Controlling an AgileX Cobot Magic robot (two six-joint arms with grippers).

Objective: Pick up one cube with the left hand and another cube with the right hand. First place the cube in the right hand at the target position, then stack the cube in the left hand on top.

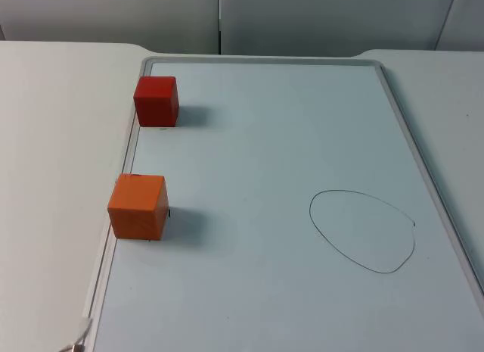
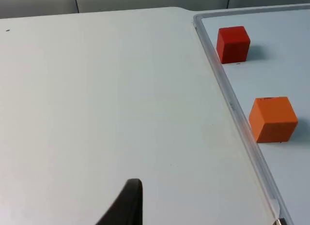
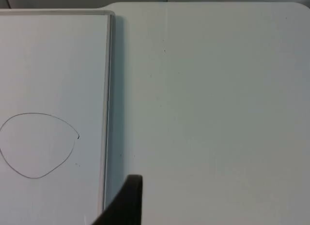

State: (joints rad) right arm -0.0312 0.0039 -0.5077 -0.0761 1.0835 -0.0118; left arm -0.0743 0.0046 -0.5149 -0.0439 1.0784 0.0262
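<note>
Sitting untouched on the whiteboard (image 1: 302, 291): orange cube (image 1: 138, 207) nearest, at the board's left rim, well left of the drawn circle (image 1: 363, 231); red cube (image 1: 156, 101) farther along that rim. Waiting off the board over the table (image 2: 97, 89): left end effector (image 2: 127, 205) beyond the left rim, right end effector (image 3: 127, 203) beyond the right. Finger opening impossible to tell. Nothing picked, placed or stacked yet.
</note>
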